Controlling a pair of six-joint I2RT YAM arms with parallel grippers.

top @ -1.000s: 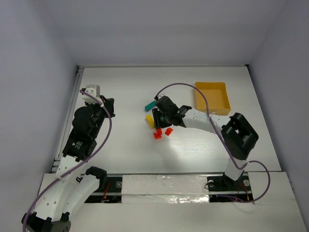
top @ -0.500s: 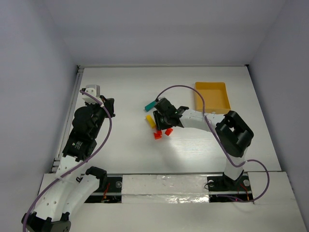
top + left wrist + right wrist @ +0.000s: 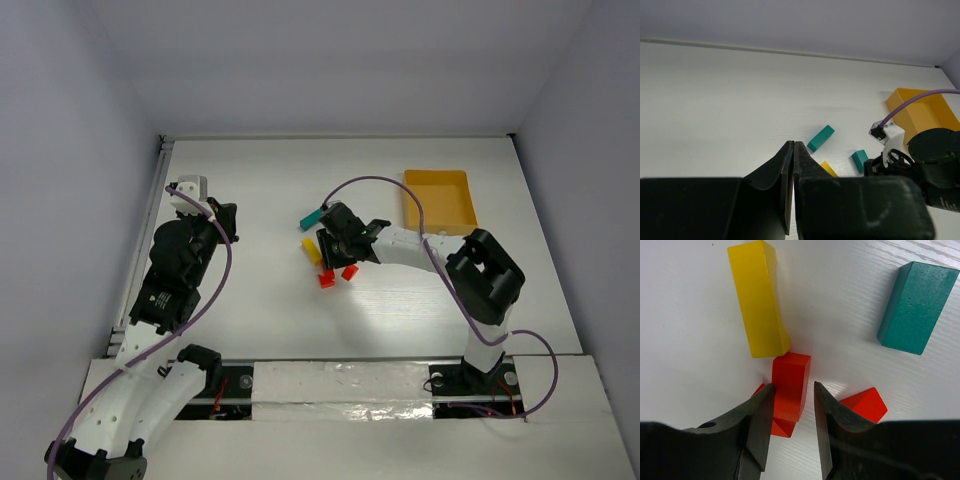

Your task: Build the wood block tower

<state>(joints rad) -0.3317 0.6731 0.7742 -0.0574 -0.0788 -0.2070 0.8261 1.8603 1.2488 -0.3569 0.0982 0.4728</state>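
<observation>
In the right wrist view my right gripper (image 3: 793,387) is open, its jaws on either side of a red bar (image 3: 790,382). The left finger touches the bar and the right finger stands a little apart. The bar rests partly on a red wedge (image 3: 779,427). A second red wedge (image 3: 865,405) lies to the right, a yellow bar (image 3: 759,297) just beyond the red bar, and a teal block (image 3: 917,307) at the upper right. From the top, the right gripper (image 3: 336,250) sits over the blocks. My left gripper (image 3: 793,146) is shut and empty, far to the left (image 3: 222,222).
A yellow-orange tray (image 3: 440,200) stands to the back right of the blocks. A longer teal bar (image 3: 313,216) lies just behind the cluster, and it also shows in the left wrist view (image 3: 820,138). A rail runs along the table's left edge (image 3: 150,230).
The right arm's elbow has swung a little left and the gripper has settled slightly over the red blocks. The blocks and the left arm have not moved.
</observation>
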